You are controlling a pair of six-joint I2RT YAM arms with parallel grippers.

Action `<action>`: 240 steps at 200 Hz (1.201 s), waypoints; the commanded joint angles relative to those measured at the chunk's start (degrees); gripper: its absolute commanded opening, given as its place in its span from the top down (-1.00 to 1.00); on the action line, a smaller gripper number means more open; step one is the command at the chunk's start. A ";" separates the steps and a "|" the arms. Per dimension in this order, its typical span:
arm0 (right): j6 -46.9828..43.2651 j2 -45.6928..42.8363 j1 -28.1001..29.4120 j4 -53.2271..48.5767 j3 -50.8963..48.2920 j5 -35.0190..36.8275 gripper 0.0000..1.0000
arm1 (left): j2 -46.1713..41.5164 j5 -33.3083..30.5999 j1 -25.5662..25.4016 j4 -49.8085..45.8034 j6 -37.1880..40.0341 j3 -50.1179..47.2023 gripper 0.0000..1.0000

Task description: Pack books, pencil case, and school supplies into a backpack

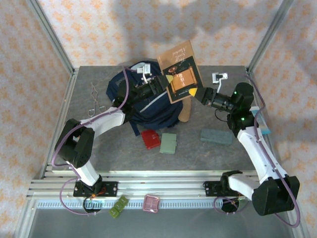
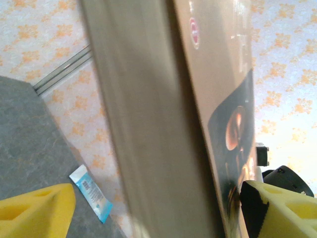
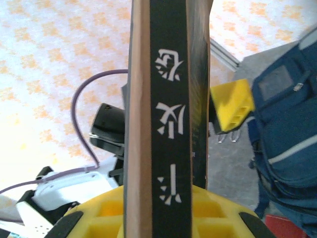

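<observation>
While the right gripper [image 3: 158,215] is pressed together on the lower edge of the book [image 1: 179,67], its yellow fingers [image 3: 99,218] sit tight on both faces, and the dark spine with white characters rises straight up between them. The book stands in the air, a little tilted, its brown cover with a dark picture turned toward the top camera.

At the other side of the book is the left gripper [image 2: 158,208], spread wide around it. One finger [image 2: 34,208] is clearly apart from the back face. The other is close at the cover, and I cannot tell if it touches. In the right wrist view this left finger [image 3: 230,106] is just beside the book's face.

Under both grippers, more on the left gripper's side, lies the backpack [image 1: 143,106] on the table [image 1: 99,144]. It is navy with a pale stripe. Just below the right gripper, at the backpack's edge, a tan rounded end shows, which is the pencil case [image 1: 185,115].

Nearer to the arm bases than the grippers lie the red case [image 1: 150,139] and the green case [image 1: 168,144], just beside each other. The grey slab [image 1: 216,136] lies apart from them, below the right gripper. On the outer side of the left arm lies a thin metal tool [image 1: 94,101]. Past the left gripper's free finger, a light-blue packet [image 2: 91,198] lies at the table's edge
</observation>
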 commanded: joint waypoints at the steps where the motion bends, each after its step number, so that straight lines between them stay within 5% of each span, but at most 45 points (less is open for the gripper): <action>1: 2.36 -1.78 0.27 10.00 0.65 -3.20 1.00 | -1.41 1.61 -0.22 8.06 -1.62 0.05 -0.70; 28: -0.42 0.78 0.27 4.25 1.18 -2.54 1.00 | -0.90 3.57 -0.17 15.97 -5.96 -0.29 -0.53; 64: -3.03 2.34 0.09 0.22 2.06 -0.87 1.00 | -0.87 5.82 -0.11 14.71 -6.90 -0.73 0.21; 88: -3.50 2.35 0.21 -0.51 2.44 -0.06 0.90 | -0.74 5.95 -0.01 14.42 -7.35 -1.77 1.00; 105: -1.40 1.45 0.34 1.87 1.68 1.65 0.34 | -0.21 4.52 -0.12 15.79 -8.45 -2.50 1.00; 123: 4.67 -0.43 0.77 10.79 -1.64 3.71 -0.03 | 1.12 2.50 -0.61 20.03 -11.47 -2.97 1.00; 214: 6.77 -1.69 10.13 16.41 -8.06 18.89 -0.05 | 3.23 -12.51 -5.66 31.27 -16.04 -6.58 1.00; 240: 8.41 -1.72 10.66 18.51 -9.34 22.14 0.30 | 3.77 -12.52 -7.28 29.21 -15.05 -5.39 1.00</action>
